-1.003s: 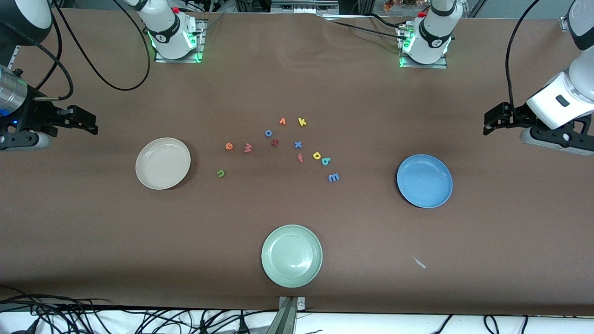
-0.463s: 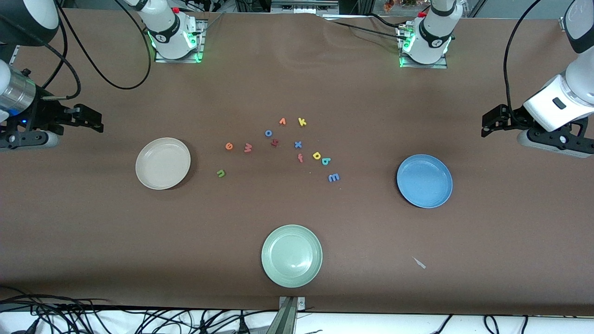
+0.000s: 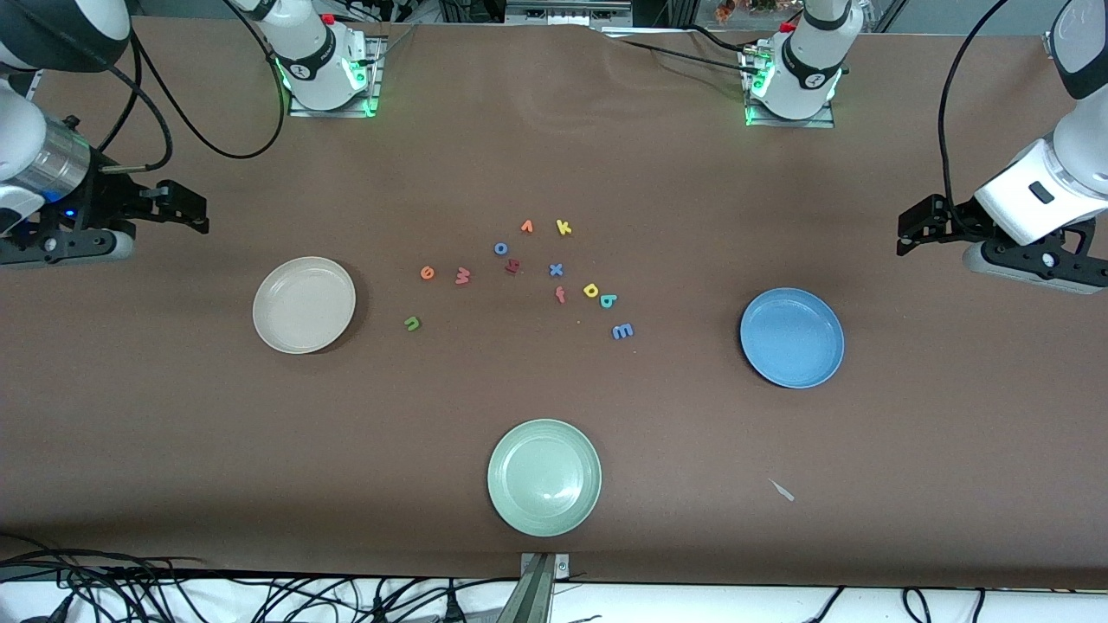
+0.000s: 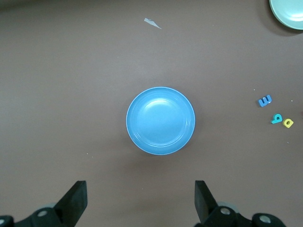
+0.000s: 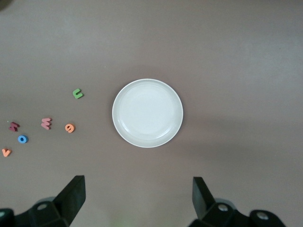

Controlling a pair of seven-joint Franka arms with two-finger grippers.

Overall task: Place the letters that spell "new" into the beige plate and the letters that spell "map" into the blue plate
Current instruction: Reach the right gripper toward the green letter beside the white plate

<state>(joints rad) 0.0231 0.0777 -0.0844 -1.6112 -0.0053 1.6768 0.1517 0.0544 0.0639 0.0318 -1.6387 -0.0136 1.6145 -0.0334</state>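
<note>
The beige plate (image 3: 304,305) (image 5: 147,112) lies empty toward the right arm's end. Beside it lie the green n (image 3: 412,324) (image 5: 77,93), orange e (image 3: 427,272) (image 5: 69,127) and salmon w (image 3: 462,276) (image 5: 46,123). The blue plate (image 3: 791,337) (image 4: 160,120) lies empty toward the left arm's end. The blue m (image 3: 621,330) (image 4: 265,100), teal p (image 3: 608,301) (image 4: 276,118) and yellow a (image 3: 591,290) (image 4: 288,123) sit nearby. My right gripper (image 3: 192,212) (image 5: 137,189) hangs open above the table by the beige plate. My left gripper (image 3: 911,229) (image 4: 140,194) hangs open by the blue plate. Both hold nothing.
A pale green plate (image 3: 544,477) sits near the front edge. Other letters lie mid-table: orange v (image 3: 526,227), yellow k (image 3: 563,228), blue o (image 3: 500,248), blue x (image 3: 556,270), red f (image 3: 560,295) and a dark red one (image 3: 512,266). A paper scrap (image 3: 782,491) lies nearer the camera than the blue plate.
My right gripper has drifted toward the table's middle and toward the robots' bases. The left gripper has shifted only slightly. Nothing on the table has moved.
</note>
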